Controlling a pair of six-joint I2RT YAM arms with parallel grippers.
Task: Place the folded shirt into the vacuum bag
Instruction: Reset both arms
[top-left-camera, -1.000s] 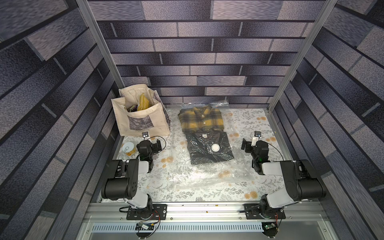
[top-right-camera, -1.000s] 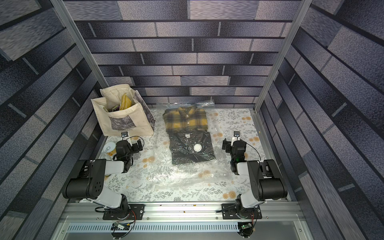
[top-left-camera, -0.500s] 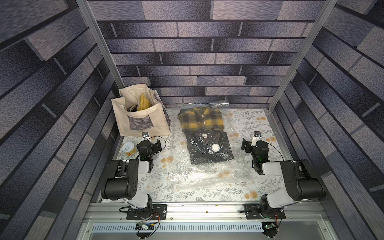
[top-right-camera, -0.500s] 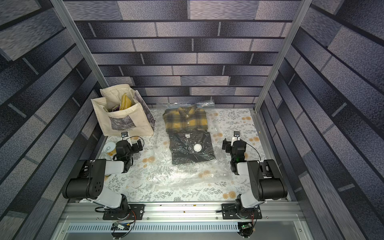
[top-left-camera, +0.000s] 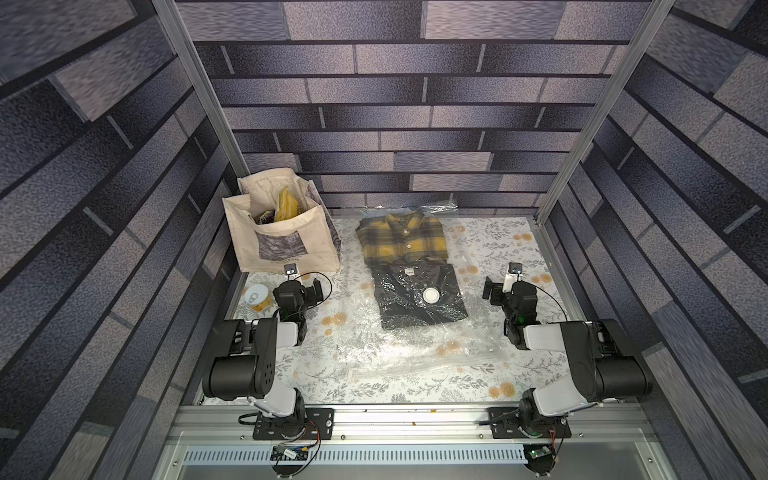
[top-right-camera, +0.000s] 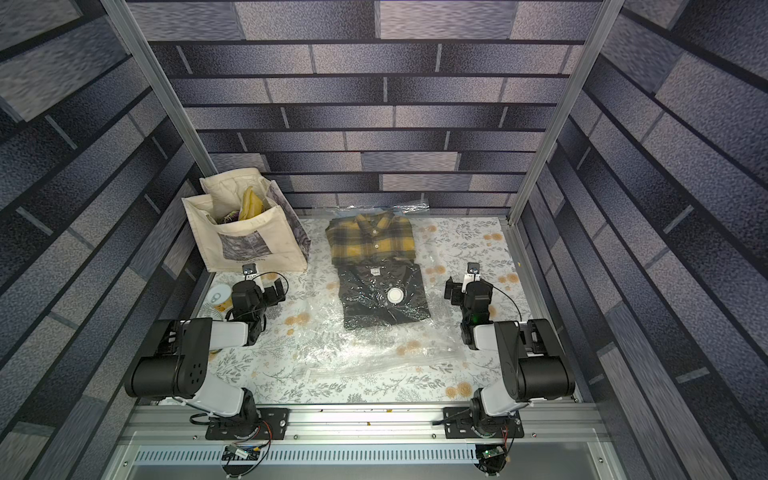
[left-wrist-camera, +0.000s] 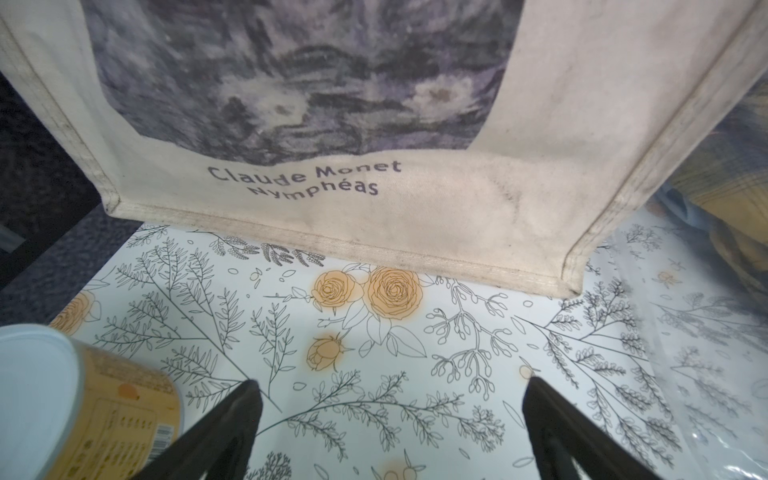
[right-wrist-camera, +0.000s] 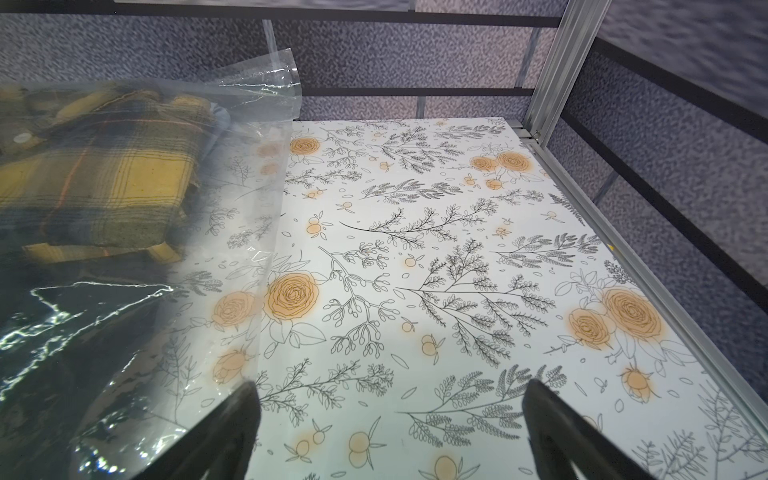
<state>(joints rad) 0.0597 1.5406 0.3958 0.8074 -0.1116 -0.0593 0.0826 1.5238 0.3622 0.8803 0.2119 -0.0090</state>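
Observation:
The clear vacuum bag (top-left-camera: 415, 345) (top-right-camera: 374, 345) lies crinkled in the middle of the table, with its white valve cap (top-left-camera: 431, 295) on top. A black folded shirt (top-left-camera: 399, 309) lies under its glossy film. A yellow plaid folded shirt (top-left-camera: 401, 241) (right-wrist-camera: 104, 174) lies just beyond, at the bag's far end. The right wrist view shows it through plastic (right-wrist-camera: 232, 232), and I cannot tell whether it is inside. My left gripper (top-left-camera: 305, 286) (left-wrist-camera: 390, 399) stands open and empty, left of the bag. My right gripper (top-left-camera: 503, 286) (right-wrist-camera: 390, 399) stands open and empty beside the bag's right edge.
A cream canvas tote bag (top-left-camera: 282, 237) (left-wrist-camera: 374, 124) stands at the back left, right in front of the left gripper. A small can (top-left-camera: 254, 296) (left-wrist-camera: 83, 407) sits to that gripper's left. Metal frame posts and dark walls enclose the flowered table (right-wrist-camera: 457, 249).

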